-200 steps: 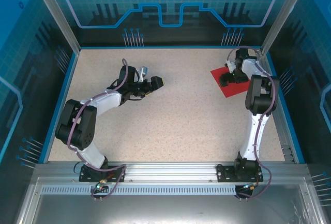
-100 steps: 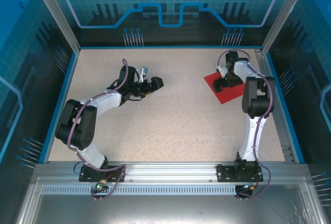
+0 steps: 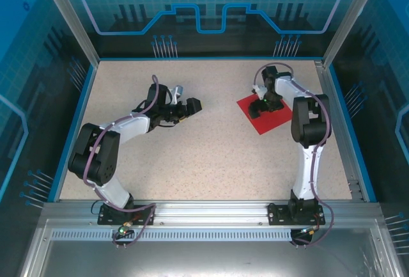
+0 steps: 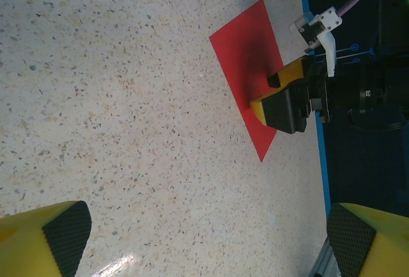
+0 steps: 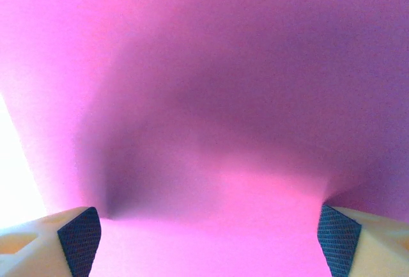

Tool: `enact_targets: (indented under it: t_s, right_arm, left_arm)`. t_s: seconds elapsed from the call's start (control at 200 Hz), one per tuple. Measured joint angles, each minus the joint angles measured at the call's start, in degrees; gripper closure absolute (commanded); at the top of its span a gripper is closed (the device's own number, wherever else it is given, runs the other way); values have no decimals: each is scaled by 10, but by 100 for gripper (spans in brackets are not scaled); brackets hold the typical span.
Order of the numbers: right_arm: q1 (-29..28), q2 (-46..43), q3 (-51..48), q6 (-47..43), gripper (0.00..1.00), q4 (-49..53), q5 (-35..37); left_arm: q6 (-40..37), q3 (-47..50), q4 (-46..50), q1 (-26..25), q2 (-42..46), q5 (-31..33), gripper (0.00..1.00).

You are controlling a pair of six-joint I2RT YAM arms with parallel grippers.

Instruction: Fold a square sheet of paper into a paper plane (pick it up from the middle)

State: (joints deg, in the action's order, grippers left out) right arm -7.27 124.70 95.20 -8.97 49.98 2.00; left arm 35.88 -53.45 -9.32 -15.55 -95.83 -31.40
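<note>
- The right gripper (image 3: 265, 102) is spread wide, with both pads pressed down on the thin, bright red square sheet of paper (image 3: 259, 122). It pinches nothing, and I judge that this flat press is meant to slide the sheet rather than lift it.
- The sheet lies flat on the speckled beige table (image 3: 211, 155), upper right of centre in the top view.
- The left gripper (image 3: 192, 105) hangs wide open and empty at upper left of centre, well apart from the sheet and facing it, probably waiting.
- Compared with 1 second ago, the sheet and right gripper sit further left, away from the right wall. The left arm has not moved.
</note>
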Motion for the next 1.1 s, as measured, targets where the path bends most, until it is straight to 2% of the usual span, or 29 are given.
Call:
enact_targets:
  t_s: [0.1, 0.175, 0.44, 0.815, 0.965, 1.1]
  right_arm:
    - [-17, -1, 0, 22, 6, 2, -3]
    - [-33, -2, -2, 34, 12, 4, 1]
    - [-93, -27, -34, 90, 12, 20, 10]
    - [-214, -75, -119, 197, 11, -11, 36]
    - [-236, -108, -146, 227, 11, -22, 36]
    - [-217, -166, -155, 245, 11, -28, 59]
  left_arm:
    - [0, 7, 0, 0, 4, 0, 1]
    - [-2, 11, 1, 0, 8, 0, 1]
    - [-14, 28, 0, 0, 30, -7, 1]
    - [-39, 72, 30, 1, 110, -11, 1]
    - [-45, 83, 32, 1, 131, -11, 1]
    - [-45, 83, 33, 1, 133, -11, 1]
